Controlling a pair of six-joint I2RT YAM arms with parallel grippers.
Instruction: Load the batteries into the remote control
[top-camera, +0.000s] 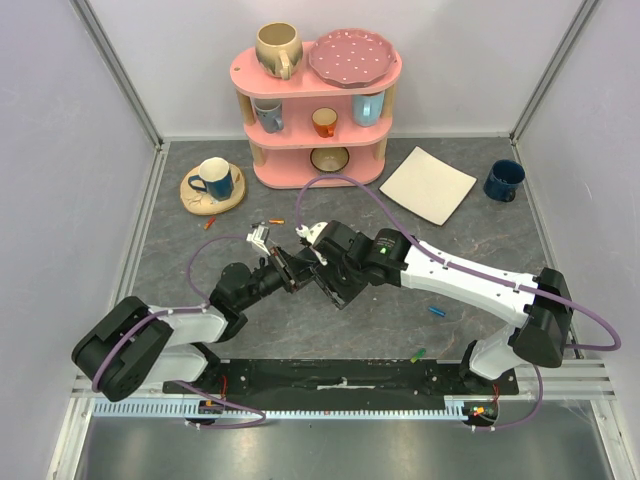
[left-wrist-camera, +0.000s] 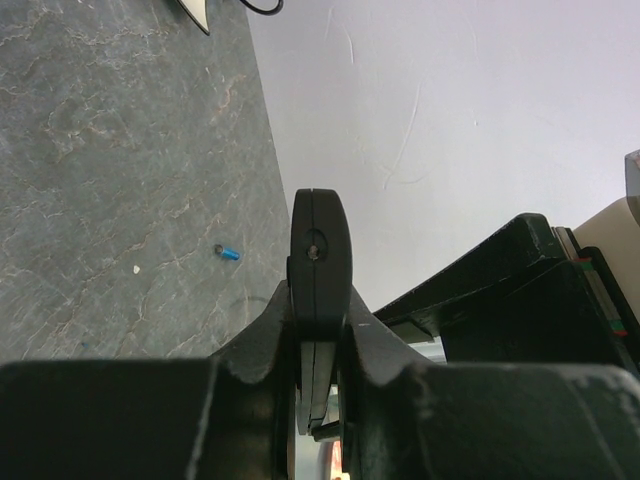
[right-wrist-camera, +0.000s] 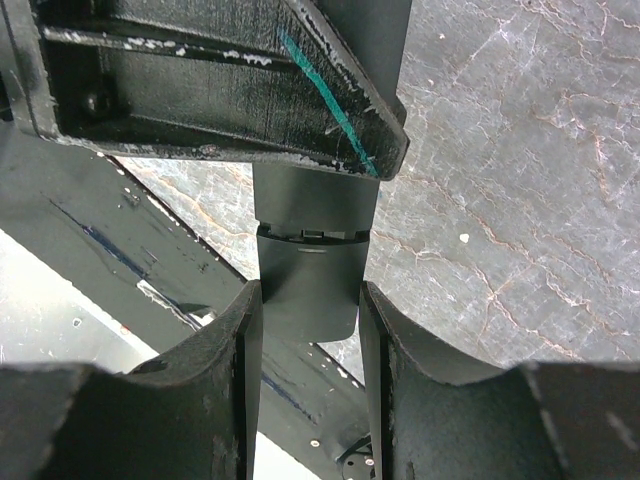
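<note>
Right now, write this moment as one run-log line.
left pincer: shut on remote control | right pincer: shut on remote control | blue battery: loose on table

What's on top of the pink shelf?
A cream mug and a pink dotted plate sit side by side on top of the pink shelf. The shelf top right under them is covered, and the mug's shadowed bottom cannot be made out.

Above the long black metal base plate (top-camera: 300, 372), white-shelled, black-jointed arms (top-camera: 470, 280) are trailing purple cables (top-camera: 340, 179), while the black left gripper (left-wrist-camera: 320, 300) and right gripper (right-wrist-camera: 308, 295) are showing scuffs.
</note>
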